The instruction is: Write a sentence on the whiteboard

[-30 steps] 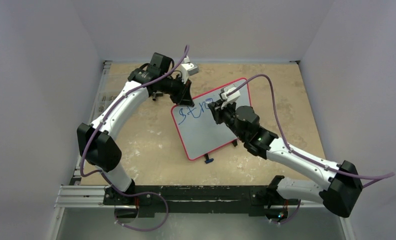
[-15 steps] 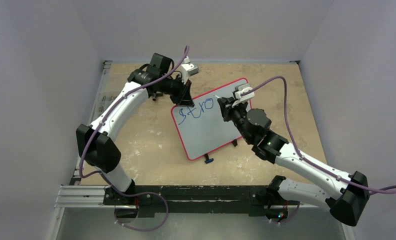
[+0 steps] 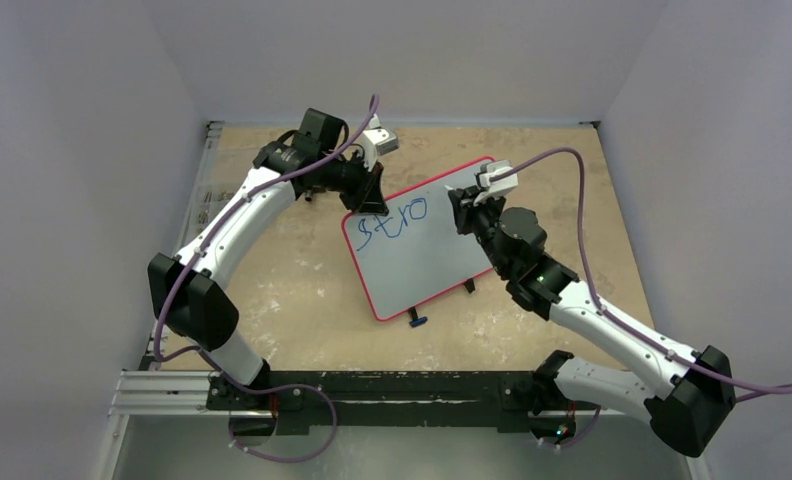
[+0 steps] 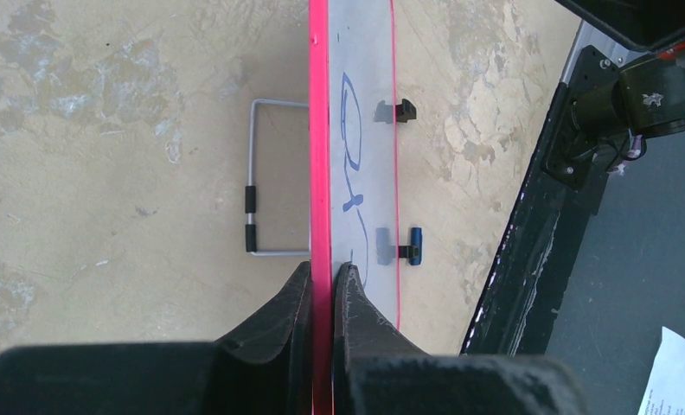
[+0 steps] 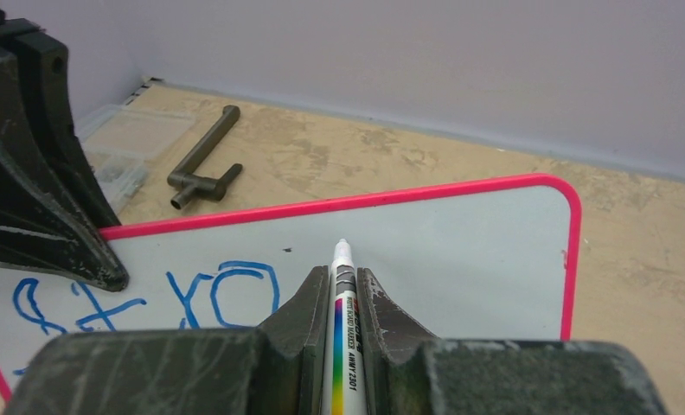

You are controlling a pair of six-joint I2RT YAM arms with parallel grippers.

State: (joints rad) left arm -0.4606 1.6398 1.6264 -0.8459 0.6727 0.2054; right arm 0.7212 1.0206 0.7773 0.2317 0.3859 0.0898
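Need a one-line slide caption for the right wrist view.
Right gripper clamps a white rainbow-striped marker over the pink-framed glossy whiteboard, blue letters "stro" written so far.

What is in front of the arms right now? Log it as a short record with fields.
board: glossy white rectangular whiteboard with a thin pink-red frame
writing: blue handwritten letters reading "stro", near the board's far edge
left gripper: shut on the whiteboard's frame edge
right gripper: shut on a white marker with a rainbow stripe
marker tip: just right of the "o"; contact with the board unclear
also there: dark T-shaped metal tool on the tan table, beyond the board
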